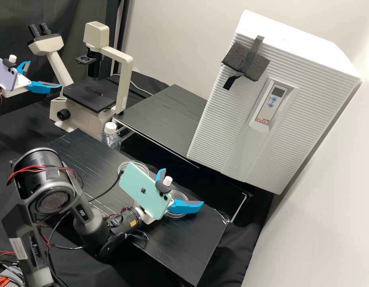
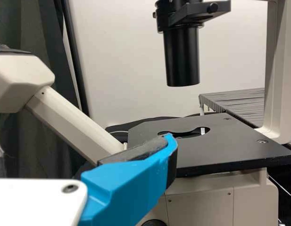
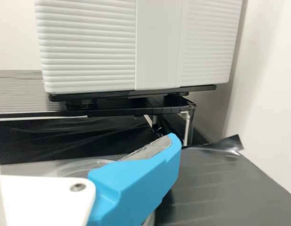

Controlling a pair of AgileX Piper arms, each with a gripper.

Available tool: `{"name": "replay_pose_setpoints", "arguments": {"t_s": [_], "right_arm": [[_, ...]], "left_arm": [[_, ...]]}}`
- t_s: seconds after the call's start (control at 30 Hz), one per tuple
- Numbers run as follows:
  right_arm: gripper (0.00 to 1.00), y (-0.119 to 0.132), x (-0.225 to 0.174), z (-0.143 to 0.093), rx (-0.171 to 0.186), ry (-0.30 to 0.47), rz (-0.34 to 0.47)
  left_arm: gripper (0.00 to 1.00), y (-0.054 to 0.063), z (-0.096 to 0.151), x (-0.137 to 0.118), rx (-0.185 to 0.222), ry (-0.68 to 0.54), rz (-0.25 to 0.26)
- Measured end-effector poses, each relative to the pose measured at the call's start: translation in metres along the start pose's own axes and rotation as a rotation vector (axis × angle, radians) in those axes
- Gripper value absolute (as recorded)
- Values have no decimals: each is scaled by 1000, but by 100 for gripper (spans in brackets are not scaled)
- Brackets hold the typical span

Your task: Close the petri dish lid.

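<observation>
In the high view, my left gripper (image 1: 45, 74) is open in the air at the far left, before the microscope. One blue finger of this gripper (image 2: 131, 183) shows in the left wrist view. My right gripper (image 1: 183, 187) stands open over the black bench, its blue fingers apart around a clear round petri dish part (image 1: 179, 195). Another clear round dish part (image 1: 132, 163) lies behind the mint phone. In the right wrist view, the blue finger of my right gripper (image 3: 136, 183) partly covers a clear rim (image 3: 84, 165). Which part is lid or base, I cannot tell.
The microscope (image 1: 88, 95) stands at the back left, with a white-capped clear bottle (image 1: 111, 133) close by. A large white ribbed appliance (image 1: 216, 119) is at the back right. Black boards form the bench (image 1: 180, 251), whose edge lies right of my right gripper.
</observation>
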Motion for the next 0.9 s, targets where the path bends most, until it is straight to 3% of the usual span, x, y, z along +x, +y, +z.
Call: {"name": "replay_pose_setpoints", "arguments": {"t_s": [0.33,0.9], "right_arm": [[100,1,-5,8,0,-30,6],[100,-2,-14,10,-14,3,-12]], "left_arm": [[100,0,0,0,0,0,0],[100,0,0,0,0,0,0]]}}
